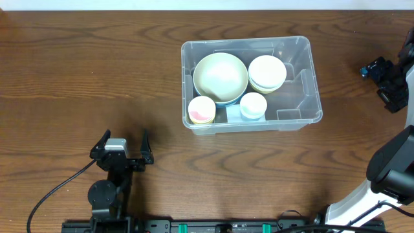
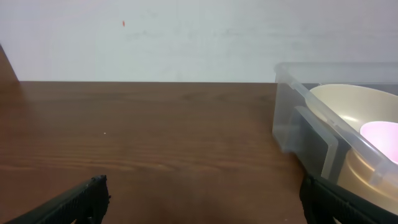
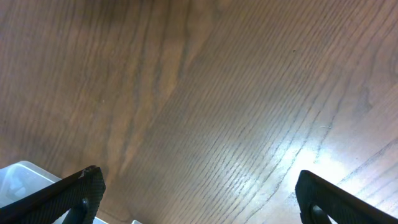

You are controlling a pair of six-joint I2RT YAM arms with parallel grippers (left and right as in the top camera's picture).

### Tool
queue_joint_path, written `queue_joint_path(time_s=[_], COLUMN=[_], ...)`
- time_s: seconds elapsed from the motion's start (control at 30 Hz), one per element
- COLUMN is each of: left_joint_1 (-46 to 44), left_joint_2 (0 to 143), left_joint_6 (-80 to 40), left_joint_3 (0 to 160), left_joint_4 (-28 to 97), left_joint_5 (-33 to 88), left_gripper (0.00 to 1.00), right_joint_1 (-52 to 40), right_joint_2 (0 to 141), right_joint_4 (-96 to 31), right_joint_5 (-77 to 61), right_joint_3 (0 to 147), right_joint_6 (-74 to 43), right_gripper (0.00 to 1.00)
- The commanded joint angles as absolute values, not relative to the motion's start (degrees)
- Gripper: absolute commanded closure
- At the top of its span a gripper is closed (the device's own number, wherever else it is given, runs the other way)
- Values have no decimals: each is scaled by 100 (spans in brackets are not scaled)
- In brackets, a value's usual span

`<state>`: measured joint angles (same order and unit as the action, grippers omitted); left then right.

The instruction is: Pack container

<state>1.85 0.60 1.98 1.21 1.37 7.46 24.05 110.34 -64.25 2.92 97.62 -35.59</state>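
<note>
The left claw [image 1: 124,141] sits spread wide and empty, raised above the worktop [image 1: 77,71] and well apart from the container [image 1: 296,97]. The right claw [image 3: 199,186], off to the right, gapes too, holding nothing. The container stands mid-worktop and holds a large cream bowl [image 1: 220,77], a white bowl [image 1: 267,72], a pink-lined cup [image 1: 202,110] and a pale blue cup [image 1: 253,106].

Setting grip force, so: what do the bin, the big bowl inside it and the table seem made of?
Container: clear glossy plastic; the wood beneath shows through it. Big bowl: smooth cream, likely plastic or melamine, possibly ceramic. Table: dark wood or wood-look laminate, visible grain, slight sheen.
</note>
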Motion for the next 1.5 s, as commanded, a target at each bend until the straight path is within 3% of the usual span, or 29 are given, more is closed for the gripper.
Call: queue_joint_path(time_s=[0.0,1.23,1.47], left_joint_1=[217,217,217], left_joint_2=[25,25,25], left_joint_6=[279,279,279], left_joint_3=[23,23,23], left_joint_4=[338,338,338], left_joint_5=[838,838,838], left_gripper=[2,2,2], right_joint_1=[2427,2403,2014], right_joint_2=[10984,10973,10143], right_joint_4=[-6425,-6425,-6427], right_joint_5=[318,318,316], right_joint_3=[9738,9738,9738], right_joint_6=[-3638,-3638,-3638], right_gripper=[1,1,1])
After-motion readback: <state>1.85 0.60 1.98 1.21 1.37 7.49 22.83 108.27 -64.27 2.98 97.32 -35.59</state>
